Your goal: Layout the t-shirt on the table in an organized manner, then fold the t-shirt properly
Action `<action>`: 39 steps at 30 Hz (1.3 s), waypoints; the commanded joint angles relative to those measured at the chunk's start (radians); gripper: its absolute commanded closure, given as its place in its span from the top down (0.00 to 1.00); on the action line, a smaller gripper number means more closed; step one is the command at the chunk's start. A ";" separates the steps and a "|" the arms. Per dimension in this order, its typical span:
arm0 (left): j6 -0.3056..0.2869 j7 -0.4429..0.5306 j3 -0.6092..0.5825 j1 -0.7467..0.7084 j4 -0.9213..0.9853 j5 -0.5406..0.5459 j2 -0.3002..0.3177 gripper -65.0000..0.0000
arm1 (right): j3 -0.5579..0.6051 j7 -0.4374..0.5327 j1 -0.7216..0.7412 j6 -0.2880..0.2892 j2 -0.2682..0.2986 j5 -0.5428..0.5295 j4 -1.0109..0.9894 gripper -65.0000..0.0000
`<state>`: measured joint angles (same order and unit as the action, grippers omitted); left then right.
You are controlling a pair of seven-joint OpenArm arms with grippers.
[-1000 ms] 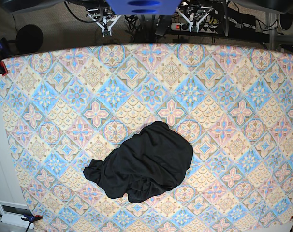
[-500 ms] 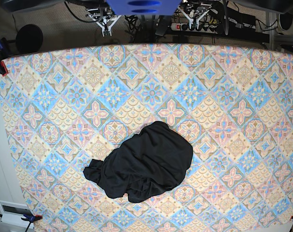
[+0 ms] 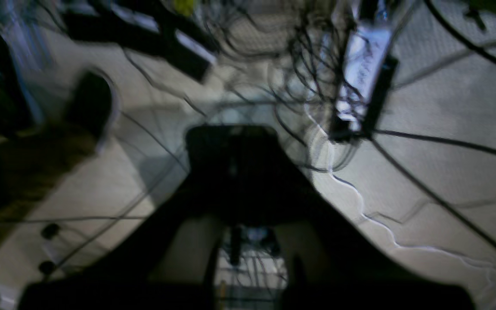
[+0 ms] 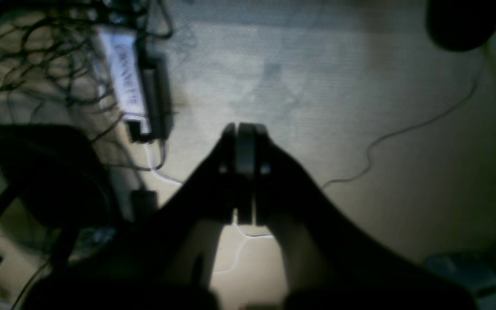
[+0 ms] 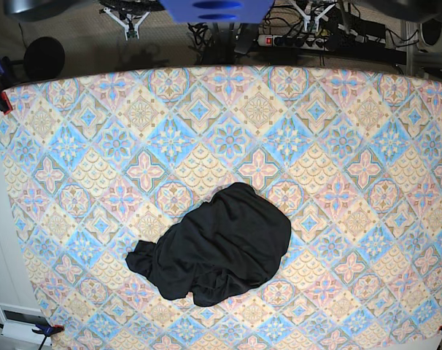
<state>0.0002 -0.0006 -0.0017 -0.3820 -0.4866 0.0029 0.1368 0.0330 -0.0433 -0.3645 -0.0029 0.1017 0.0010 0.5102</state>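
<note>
- The t-shirt (image 5: 215, 244) lies crumpled in a heap on the table (image 5: 352, 131), nearer the front edge, a little left of the middle.
- Its long axis runs from lower left to upper right.
- Left gripper (image 3: 230, 133) and right gripper (image 4: 243, 129) are both closed and empty, off the table beyond its far edge.
</note>
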 commanded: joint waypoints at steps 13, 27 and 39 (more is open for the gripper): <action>0.001 0.000 0.002 -0.378 -0.524 -0.001 0.100 0.00 | 0.002 0.000 -0.382 0.008 0.092 -0.149 0.477 0.00; 0.004 -0.002 0.110 -0.710 -1.153 0.001 0.160 0.00 | -0.137 0.000 -0.697 0.005 0.192 -0.269 1.016 0.00; 0.004 -0.002 0.125 -0.771 -1.432 0.001 0.165 0.00 | -0.218 -0.002 -0.787 0.007 0.192 -0.269 1.372 0.00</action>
<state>0.0006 -0.0166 0.1207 -1.1381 -1.9041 0.0032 0.2993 -0.1795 -0.0715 -1.1355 0.0032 0.2859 -0.2657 1.8664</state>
